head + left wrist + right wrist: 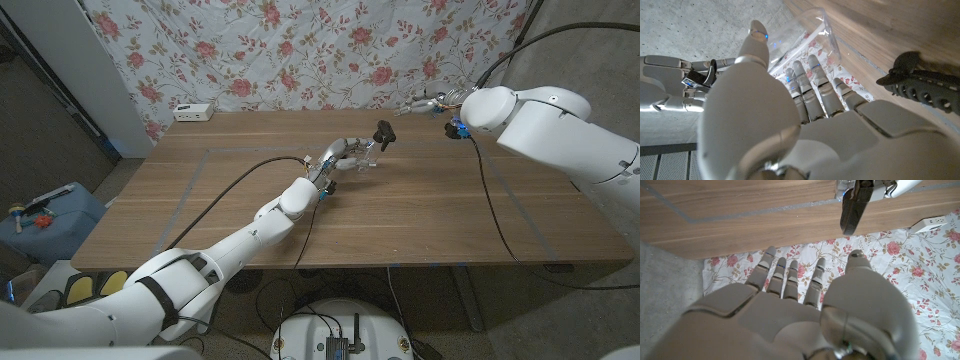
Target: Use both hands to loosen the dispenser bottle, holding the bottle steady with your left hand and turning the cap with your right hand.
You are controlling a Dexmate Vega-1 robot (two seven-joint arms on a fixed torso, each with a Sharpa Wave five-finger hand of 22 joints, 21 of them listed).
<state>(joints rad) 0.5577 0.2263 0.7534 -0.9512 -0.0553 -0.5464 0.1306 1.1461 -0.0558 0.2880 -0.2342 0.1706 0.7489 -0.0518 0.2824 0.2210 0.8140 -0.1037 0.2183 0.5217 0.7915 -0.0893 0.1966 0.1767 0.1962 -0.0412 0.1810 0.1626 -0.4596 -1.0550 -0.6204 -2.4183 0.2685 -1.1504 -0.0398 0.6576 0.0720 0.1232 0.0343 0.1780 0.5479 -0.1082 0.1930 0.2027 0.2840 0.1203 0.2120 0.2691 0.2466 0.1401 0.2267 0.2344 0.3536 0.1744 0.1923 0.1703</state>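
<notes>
The dispenser bottle has a clear body and a black pump cap; my left hand holds it up above the middle of the wooden table. My left hand grips its clear body from the left. In the left wrist view the fingers wrap the clear bottle, with the black pump cap off to the side. My right hand hovers over the table's back right, apart from the bottle, fingers spread and holding nothing. From the right wrist view, the right hand is well short of the pump cap.
A white power strip lies at the table's back left corner. A floral cloth hangs behind the table. Black cables trail over the tabletop on both sides. A blue box sits on the floor at the left.
</notes>
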